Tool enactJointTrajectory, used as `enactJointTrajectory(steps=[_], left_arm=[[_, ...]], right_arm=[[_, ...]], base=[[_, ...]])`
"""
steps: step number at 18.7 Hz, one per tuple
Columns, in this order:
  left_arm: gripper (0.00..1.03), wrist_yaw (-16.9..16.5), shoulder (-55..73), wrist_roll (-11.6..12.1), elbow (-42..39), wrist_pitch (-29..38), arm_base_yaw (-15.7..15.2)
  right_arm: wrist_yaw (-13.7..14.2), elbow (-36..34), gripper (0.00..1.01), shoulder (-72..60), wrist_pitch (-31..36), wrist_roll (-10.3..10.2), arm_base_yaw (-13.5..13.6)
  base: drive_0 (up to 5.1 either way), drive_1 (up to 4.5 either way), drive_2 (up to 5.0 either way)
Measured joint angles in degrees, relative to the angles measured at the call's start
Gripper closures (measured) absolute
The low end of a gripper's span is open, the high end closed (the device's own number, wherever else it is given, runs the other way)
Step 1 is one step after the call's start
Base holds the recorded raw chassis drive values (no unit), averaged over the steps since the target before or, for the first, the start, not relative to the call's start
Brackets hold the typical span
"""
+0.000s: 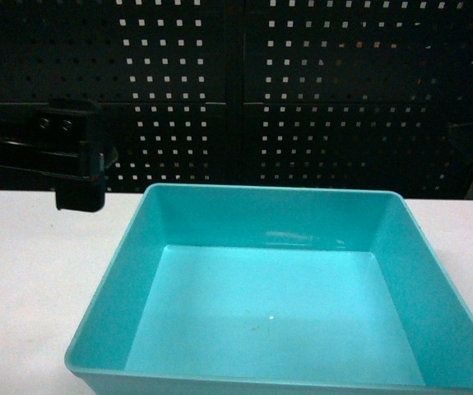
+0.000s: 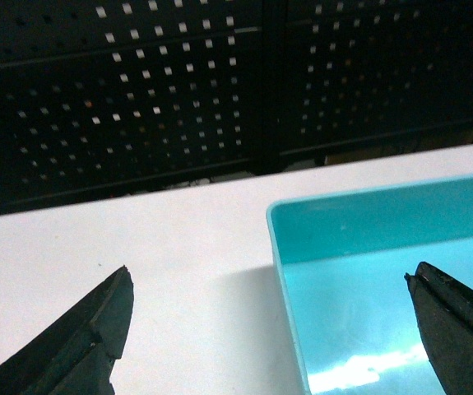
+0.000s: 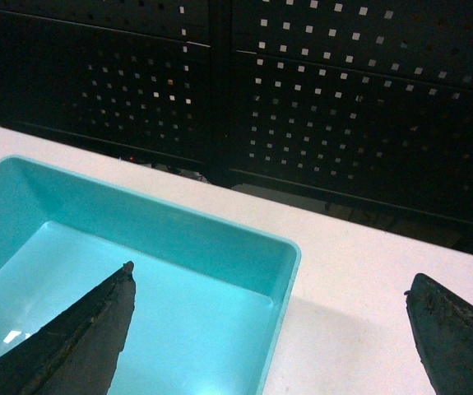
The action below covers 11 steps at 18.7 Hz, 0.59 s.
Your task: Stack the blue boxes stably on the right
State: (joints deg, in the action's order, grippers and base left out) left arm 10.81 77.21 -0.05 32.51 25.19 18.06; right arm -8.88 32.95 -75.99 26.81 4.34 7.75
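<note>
One light turquoise blue box [image 1: 269,313] rests empty on the white table, filling the middle and right of the head view. My left gripper [image 2: 269,274] is open, its two dark fingers [image 2: 96,329] spread wide either side of the box's [image 2: 368,222] left wall, touching nothing. My right gripper [image 3: 272,274] is open as well, one finger [image 3: 80,337] over the box's [image 3: 137,214] inside and the other over the table beyond its right wall. Neither holds anything. The head view shows a black part of the left arm [image 1: 76,160], including the fingers.
The white table [image 1: 30,280] stretches left of the box and behind it. A black pegboard wall [image 1: 302,99] closes off the back along the table's far edge.
</note>
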Motion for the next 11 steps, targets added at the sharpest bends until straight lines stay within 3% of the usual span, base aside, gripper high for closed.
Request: enactJointTrajectory(steps=[3, 5, 7, 11], left_arm=[[0.05, -0.33, 3.04, -1.05, 2.27, -2.75, 0.07], [0.05, -0.26, 5.81, -2.21, 4.92, -6.38, 0.42], [0.05, 0.61, 6.29, -3.32, 6.36, -9.57, 2.82], [0.05, 1.20, 6.58, -4.04, 6.36, -10.29, 3.39]], right_arm=[[0.28, 2.43, 0.03, -2.67, -0.96, 0.46, 1.18], [0.46, 3.96, 0.03, -5.95, -2.14, 1.84, 2.25], [0.72, 2.99, 0.03, -10.29, -2.14, 2.38, 2.75], [0.85, 1.57, 0.03, -11.15, -1.25, 2.40, 2.80]], base=[[0.0, 0.00, 0.0], [0.0, 0.00, 0.0], [0.0, 0.00, 0.0], [0.0, 0.00, 0.0]])
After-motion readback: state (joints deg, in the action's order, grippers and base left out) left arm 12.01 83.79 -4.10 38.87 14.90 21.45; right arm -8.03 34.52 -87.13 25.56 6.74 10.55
